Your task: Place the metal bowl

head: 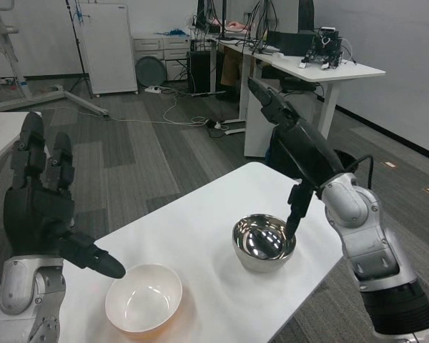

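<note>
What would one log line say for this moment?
right hand: raised, thumb at metal bowl rim | left hand: open, beside white bowl | both bowls on table

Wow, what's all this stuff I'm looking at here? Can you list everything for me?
metal bowl: one, shiny silver, upright on the right part of the white table
white bowl: one, white inside, at the table's near edge, left of the metal bowl
white table: one, in front of the robot
desks: white, at the back right, loaded with equipment and cables
cabinet: one, white, against the back wall
round grey disc: one, leaning by the drawers at the back
floor: grey, with a cable lying across it
left hand: one, black, raised over the table's left edge, fingers spread, holding nothing
right hand: one, black, above the metal bowl, one finger reaching down to its rim
</note>
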Tool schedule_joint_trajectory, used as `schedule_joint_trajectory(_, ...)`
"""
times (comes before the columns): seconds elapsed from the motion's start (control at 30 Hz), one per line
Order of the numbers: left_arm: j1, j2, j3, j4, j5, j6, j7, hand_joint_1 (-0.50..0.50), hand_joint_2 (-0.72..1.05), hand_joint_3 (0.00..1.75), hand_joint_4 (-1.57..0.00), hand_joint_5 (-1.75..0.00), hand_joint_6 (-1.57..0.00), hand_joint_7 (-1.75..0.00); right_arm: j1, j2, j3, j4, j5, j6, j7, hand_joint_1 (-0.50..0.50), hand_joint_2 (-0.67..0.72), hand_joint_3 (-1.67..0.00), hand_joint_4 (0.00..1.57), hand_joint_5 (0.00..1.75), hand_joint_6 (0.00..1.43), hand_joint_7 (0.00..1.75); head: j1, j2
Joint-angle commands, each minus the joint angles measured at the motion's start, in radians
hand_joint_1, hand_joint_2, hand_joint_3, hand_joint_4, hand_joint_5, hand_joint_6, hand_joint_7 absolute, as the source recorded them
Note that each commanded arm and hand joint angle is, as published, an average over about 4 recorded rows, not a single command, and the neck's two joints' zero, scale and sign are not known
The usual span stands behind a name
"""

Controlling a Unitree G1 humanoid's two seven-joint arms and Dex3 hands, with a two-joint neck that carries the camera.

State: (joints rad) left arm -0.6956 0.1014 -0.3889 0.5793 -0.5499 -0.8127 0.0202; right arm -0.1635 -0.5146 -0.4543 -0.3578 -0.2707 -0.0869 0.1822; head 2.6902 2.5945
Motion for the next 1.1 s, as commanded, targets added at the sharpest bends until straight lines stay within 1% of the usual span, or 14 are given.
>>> schedule_joint_trajectory(0.03, -0.003, 0.004, 0.005, 0.002, -0.004, -0.006, 0.0, -0.5, -0.48, 0.0, 0.0, -0.1, 0.0, 0.0, 0.005, 0.008, -0.016, 0.005, 0.026, -0.025, -0.02, -0.46, 0.66, 0.0, 0.0, 0.0, 1.43, 0.0, 0.004, 0.0)
schedule_joint_trajectory(0.17, -0.008, 0.007, 0.005, -0.003, -0.005, -0.006, 0.0, -0.5, -0.5, 0.0, 0.0, -0.1, 0.0, 0.0, 0.005, 0.011, -0.022, 0.007, 0.04, -0.038, -0.032, -0.46, 0.66, 0.0, 0.0, 0.0, 1.43, 0.0, -0.002, 0.007)
schedule_joint_trajectory(0.3, -0.005, 0.009, 0.004, -0.006, -0.005, -0.006, 0.0, -0.5, -0.46, 0.0, 0.0, -0.1, 0.0, 0.0, 0.007, 0.018, -0.02, 0.007, 0.049, -0.043, -0.036, -0.46, 0.66, 0.0, 0.0, 0.0, 1.43, 0.0, -0.002, 0.009)
schedule_joint_trajectory(0.4, -0.002, 0.009, 0.003, -0.006, -0.008, -0.006, 0.0, -0.5, -0.46, 0.0, 0.0, -0.1, 0.0, 0.0, 0.008, 0.021, -0.017, 0.008, 0.052, -0.045, -0.038, -0.46, 0.66, 0.0, 0.0, 0.0, 1.43, 0.0, 0.001, 0.016)
schedule_joint_trajectory(0.53, -0.005, 0.016, 0.0, -0.002, -0.015, -0.006, 0.0, -0.5, -0.55, 0.0, 0.0, -0.1, 0.0, 0.0, 0.009, 0.023, -0.007, 0.014, 0.053, -0.045, -0.04, -0.46, 0.66, 0.0, 0.0, 0.0, 1.43, 0.0, -0.005, 0.005)
schedule_joint_trajectory(0.6, -0.008, 0.019, -0.001, -0.001, -0.018, -0.006, 0.0, -0.5, -0.55, 0.0, 0.0, -0.1, 0.0, 0.0, 0.009, 0.027, -0.004, 0.017, 0.053, -0.046, -0.041, -0.46, 0.66, 0.0, 0.0, 0.0, 1.43, 0.0, -0.008, 0.001)
schedule_joint_trajectory(0.8, -0.015, 0.033, 0.001, -0.003, -0.023, -0.006, 0.0, -0.5, -0.55, 0.0, 0.0, -0.1, 0.0, 0.0, 0.004, 0.038, 0.005, 0.026, 0.052, -0.055, -0.048, -0.46, 0.66, 0.0, 0.0, 0.0, 1.43, 0.0, -0.004, 0.028)
schedule_joint_trajectory(0.93, -0.024, 0.047, -0.002, -0.001, -0.039, -0.006, 0.0, -0.5, -0.53, 0.0, 0.0, -0.1, 0.0, 0.0, -0.005, 0.054, 0.01, 0.03, 0.048, -0.06, -0.053, -0.46, 0.66, 0.0, 0.0, 0.0, 1.43, 0.0, 0.002, 0.039)
schedule_joint_trajectory(1.0, -0.026, 0.055, -0.002, -0.001, -0.045, -0.006, -0.001, -0.5, -0.53, 0.0, 0.0, -0.05, 0.0, 0.0, -0.011, 0.064, 0.015, 0.033, 0.043, -0.062, -0.054, -0.46, 0.66, 0.0, 0.0, 0.0, 1.43, 0.0, 0.005, 0.036)
schedule_joint_trajectory(1.1, -0.032, 0.073, -0.002, -0.001, -0.058, -0.006, -0.002, -0.5, -0.55, 0.0, 0.0, -0.08, 0.0, 0.0, -0.021, 0.082, 0.024, 0.042, 0.035, -0.072, -0.066, -0.46, 0.66, 0.0, 0.0, 0.0, 1.43, 0.0, -0.004, 0.029)
